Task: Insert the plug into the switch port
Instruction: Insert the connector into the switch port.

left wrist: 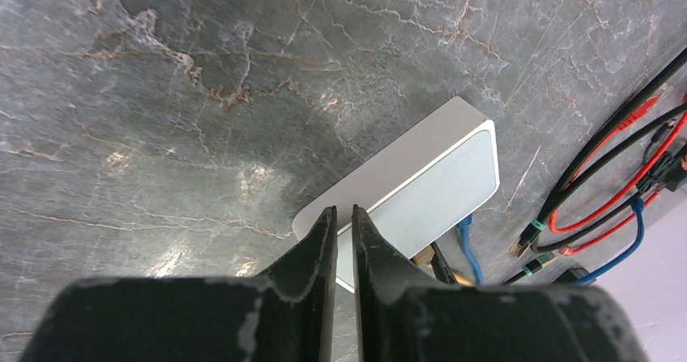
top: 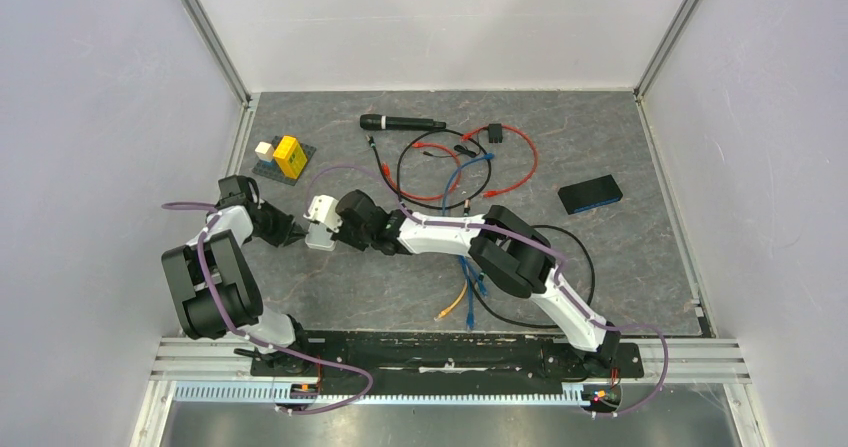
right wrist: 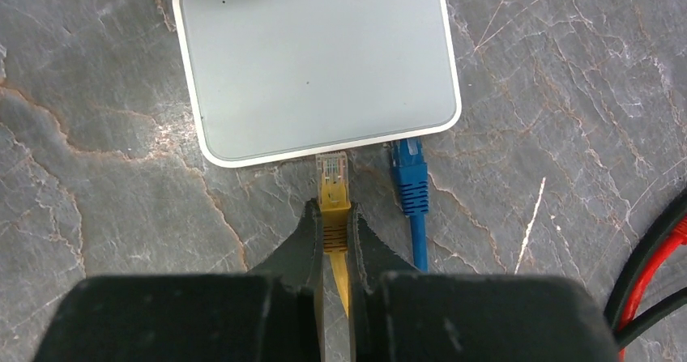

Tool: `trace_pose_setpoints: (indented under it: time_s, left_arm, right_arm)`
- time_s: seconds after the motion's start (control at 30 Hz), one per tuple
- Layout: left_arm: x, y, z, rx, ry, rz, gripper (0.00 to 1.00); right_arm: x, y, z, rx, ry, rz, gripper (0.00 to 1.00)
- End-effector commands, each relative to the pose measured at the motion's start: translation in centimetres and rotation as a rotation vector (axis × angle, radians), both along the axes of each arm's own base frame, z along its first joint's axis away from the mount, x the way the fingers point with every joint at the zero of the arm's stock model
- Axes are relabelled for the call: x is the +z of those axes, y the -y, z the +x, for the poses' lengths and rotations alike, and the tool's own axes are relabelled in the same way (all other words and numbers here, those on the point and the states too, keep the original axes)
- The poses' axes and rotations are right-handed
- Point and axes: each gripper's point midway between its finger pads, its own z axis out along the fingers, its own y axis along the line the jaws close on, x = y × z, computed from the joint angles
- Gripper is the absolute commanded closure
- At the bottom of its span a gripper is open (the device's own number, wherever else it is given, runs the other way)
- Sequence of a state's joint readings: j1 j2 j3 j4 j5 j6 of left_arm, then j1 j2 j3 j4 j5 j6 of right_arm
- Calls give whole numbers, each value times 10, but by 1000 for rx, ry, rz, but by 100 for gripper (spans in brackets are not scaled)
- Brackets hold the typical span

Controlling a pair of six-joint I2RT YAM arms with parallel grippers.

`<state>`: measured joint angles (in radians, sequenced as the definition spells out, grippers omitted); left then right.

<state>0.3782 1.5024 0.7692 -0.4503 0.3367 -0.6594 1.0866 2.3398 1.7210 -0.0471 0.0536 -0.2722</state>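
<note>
The pale grey-white switch box (right wrist: 320, 62) lies flat on the stone-patterned table (right wrist: 97, 216). My right gripper (right wrist: 333, 212) is shut on the yellow plug (right wrist: 333, 176), whose clear tip touches the box's near long edge, where the switch port is; the socket itself is hidden from above. A blue plug (right wrist: 407, 172) sits in that same edge, just to the right. My left gripper (left wrist: 343, 220) is closed to a narrow gap on the box's (left wrist: 429, 176) opposite end. From above, the box (top: 322, 222) sits between the left gripper (top: 300, 232) and the right gripper (top: 338, 227).
Red, black and blue cables (top: 470, 162) tangle behind the right arm, with a black microphone (top: 400, 122) beyond them. Yellow and white blocks (top: 285, 155) stand at the back left. A black-and-blue case (top: 590, 194) lies at the right. Loose cable ends (top: 465, 302) trail near the front.
</note>
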Motion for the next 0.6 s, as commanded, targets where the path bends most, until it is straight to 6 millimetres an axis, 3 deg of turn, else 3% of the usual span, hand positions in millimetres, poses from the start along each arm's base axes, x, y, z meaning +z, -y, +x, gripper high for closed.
trace_pose_setpoints:
  time_s: [0.0,0.3,0.57]
  left_arm:
    - [3,4,-3,-57,8,-1,82]
    - [5,2,8,-34,31,-14,77]
    - [4,-2,16,-19,27,-12,76]
  right_arm:
    - [-4,1,3,-18,1,-39,100]
    - [-21,6,2,14,-10,-142,100]
    - [-19,10,6,-9,-2,-158,100]
